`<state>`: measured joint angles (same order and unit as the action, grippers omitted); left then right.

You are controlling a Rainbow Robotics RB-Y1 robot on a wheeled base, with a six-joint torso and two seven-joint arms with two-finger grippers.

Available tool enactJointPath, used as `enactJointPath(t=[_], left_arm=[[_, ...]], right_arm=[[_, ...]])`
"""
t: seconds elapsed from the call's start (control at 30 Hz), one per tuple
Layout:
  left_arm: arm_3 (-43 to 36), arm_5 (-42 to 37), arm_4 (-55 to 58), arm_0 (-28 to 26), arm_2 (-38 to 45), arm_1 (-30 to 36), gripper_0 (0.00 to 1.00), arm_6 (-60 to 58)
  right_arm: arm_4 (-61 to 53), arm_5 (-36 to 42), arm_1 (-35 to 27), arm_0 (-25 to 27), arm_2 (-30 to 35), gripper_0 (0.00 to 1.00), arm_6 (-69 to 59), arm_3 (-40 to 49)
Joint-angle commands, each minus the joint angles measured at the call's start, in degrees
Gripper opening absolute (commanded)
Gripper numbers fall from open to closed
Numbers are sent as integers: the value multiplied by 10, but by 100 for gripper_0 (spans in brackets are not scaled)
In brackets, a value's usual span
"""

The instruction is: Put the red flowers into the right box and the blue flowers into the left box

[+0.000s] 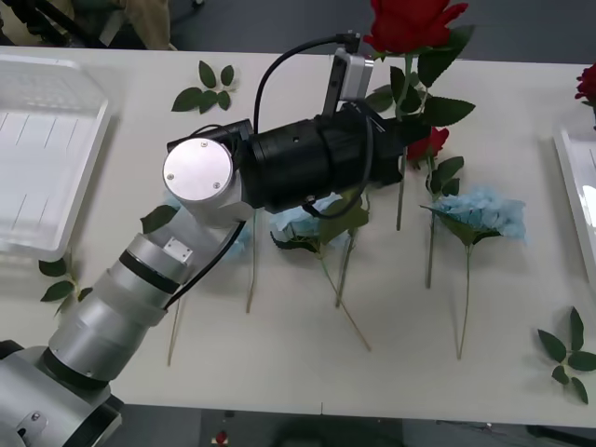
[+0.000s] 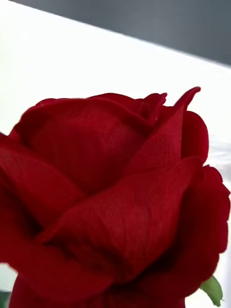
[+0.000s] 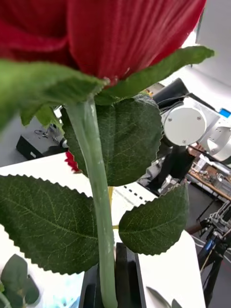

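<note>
- Left end effector (image 1: 402, 140) is up over the middle of the surface (image 1: 279, 363). It's closed on the stem of a red rose (image 1: 410, 23), w/ the bloom standing high.
- Right box (image 1: 577, 186) is at the far right edge, well apart. Long carry, so the thin stem could slip or spin.
- Blue flowers (image 1: 484, 212) lie below; leaves may snag them.
- Right end effector: closed; another rose (image 2: 115, 202) sits right at its camera.

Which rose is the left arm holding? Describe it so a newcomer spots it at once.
Follow the left arm across the table to its left gripper. The held rose stands upright there, bloom raised near the far edge. Unlike the lying rose and blue flowers, it is lifted.
</note>
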<state>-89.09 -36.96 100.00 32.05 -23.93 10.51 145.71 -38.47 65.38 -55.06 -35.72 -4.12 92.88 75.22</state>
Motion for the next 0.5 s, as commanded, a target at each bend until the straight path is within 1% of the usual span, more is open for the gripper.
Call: enactJointPath(t=[0.03, 0.1, 0.23, 0.33, 0.5], left_arm=[[-9, 11, 19, 15, -4, -6, 0, 11], [-9, 15, 25, 15, -5, -6, 0, 11], [-9, 27, 31, 14, -5, -6, 0, 11], [-9, 29, 32, 14, -5, -6, 0, 12], [-9, 29, 32, 14, -5, -6, 0, 12]], right_arm=[[9, -1, -37, -19, 23, 0, 31, -2], [21, -2, -53, -19, 38, 0, 65, -22], [66, -27, -66, -19, 49, 0, 99, -45], [60, -50, -67, -19, 53, 0, 99, -77], [48, -119, -66, -19, 48, 0, 100, -148]])
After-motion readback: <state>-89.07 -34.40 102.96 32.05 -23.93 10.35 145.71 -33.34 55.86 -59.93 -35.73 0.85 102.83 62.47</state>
